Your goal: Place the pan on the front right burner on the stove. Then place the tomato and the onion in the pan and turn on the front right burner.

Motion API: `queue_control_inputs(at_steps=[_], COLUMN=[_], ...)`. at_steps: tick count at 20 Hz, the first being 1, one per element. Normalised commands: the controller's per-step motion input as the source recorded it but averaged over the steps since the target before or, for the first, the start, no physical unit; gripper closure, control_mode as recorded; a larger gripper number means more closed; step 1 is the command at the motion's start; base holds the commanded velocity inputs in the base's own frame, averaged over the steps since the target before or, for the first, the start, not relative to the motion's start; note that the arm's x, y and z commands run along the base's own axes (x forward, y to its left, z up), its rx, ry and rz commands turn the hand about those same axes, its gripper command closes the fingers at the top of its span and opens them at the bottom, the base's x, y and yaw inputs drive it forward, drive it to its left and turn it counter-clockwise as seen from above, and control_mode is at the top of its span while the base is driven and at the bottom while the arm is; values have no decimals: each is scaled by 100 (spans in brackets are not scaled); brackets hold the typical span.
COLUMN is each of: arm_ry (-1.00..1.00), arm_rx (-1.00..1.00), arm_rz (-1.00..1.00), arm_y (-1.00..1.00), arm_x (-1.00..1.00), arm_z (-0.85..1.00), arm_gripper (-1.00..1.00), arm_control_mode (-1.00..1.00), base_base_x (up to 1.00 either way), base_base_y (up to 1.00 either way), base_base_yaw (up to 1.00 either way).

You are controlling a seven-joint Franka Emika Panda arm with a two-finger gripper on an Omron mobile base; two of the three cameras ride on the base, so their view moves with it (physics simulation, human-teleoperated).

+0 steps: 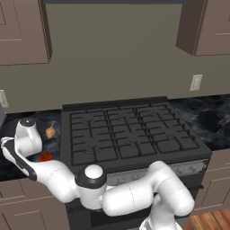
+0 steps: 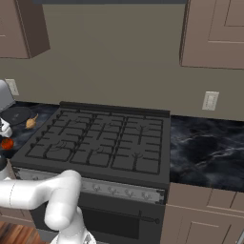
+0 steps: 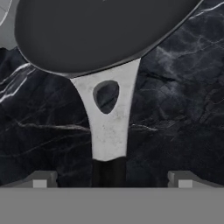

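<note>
Pan (image 3: 100, 30) handle lies centred between the spread-apart fingers of the end effector (image 3: 109, 179), ungripped.

A: Round shallow pan (image 3: 100, 30): dark grey-black inside. Handle neck pale mottled grey, turning black toward the tip.

B: Stone counter (image 3: 175, 113) under it: black, thin white veining.

A: Small ball-shaped tomato (image 1: 45, 157): glossy red-orange. Pointed onion bulb (image 1: 50, 131): tan-yellow.

B: Wide gas stove (image 2: 102, 140): dark grey, black grates, silver knob strip.

A: Flat-panelled wall cabinets (image 1: 22, 31): dull brown. Wall (image 1: 112, 58): olive-beige.
</note>
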Motion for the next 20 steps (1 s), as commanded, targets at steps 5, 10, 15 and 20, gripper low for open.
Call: queue_control_inputs(at_steps=[5,10,15,20], arm_ry=[0,1,0,0], arm_rx=[0,0,0,0], arm_rz=[0,0,0,0], arm_y=[20,1,0,0], arm_x=[0,0,0,0], arm_z=[-13,0,0,0], arm_gripper=[-100,-100,-100,100], arm_control_mode=[-100,-100,-100,-100], base_base_x=[0,0,0,0], base_base_y=[0,0,0,0], base_base_yaw=[0,0,0,0])
